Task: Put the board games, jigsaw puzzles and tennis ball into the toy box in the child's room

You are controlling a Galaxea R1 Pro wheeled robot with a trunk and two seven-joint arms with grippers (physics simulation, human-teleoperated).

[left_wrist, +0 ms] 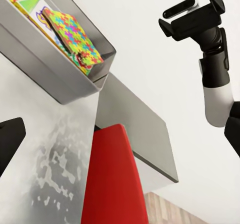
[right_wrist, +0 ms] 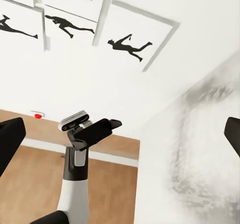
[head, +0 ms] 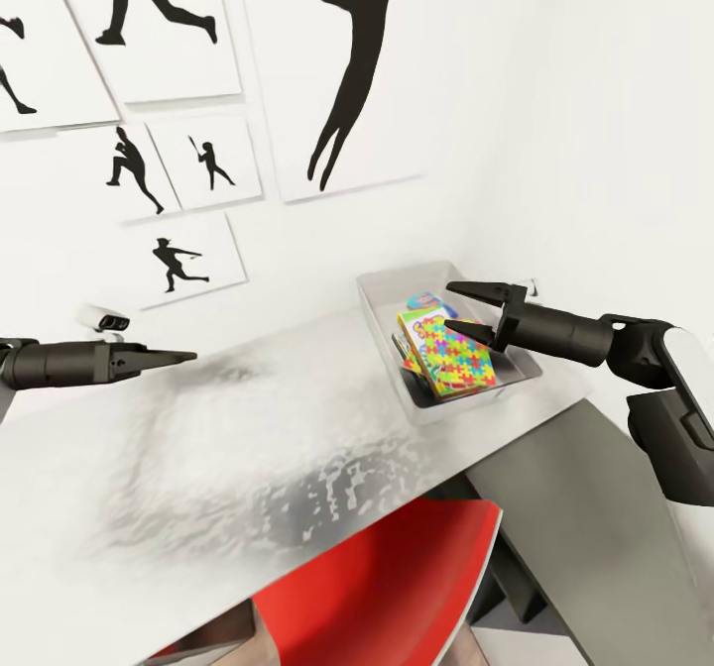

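The grey toy box (head: 382, 327) stands on the table (head: 198, 468) at its far right end, against the wall. A multicoloured jigsaw puzzle (head: 458, 359) leans inside it on top of colourful board games (head: 424, 305). My right gripper (head: 447, 307) hovers open and empty just above the box, fingers pointing left. My left gripper (head: 188, 356) hangs open over the table's left part, far from the box. The left wrist view shows the toy box (left_wrist: 45, 69) with the puzzle (left_wrist: 75, 36) in it. The tennis ball and the bed are out of view.
A red chair (head: 387, 587) is tucked under the table's front edge. The lower dark grey end section (head: 575, 507) lies right of the box, under my right arm. Silhouette posters (head: 337, 71) cover the wall behind.
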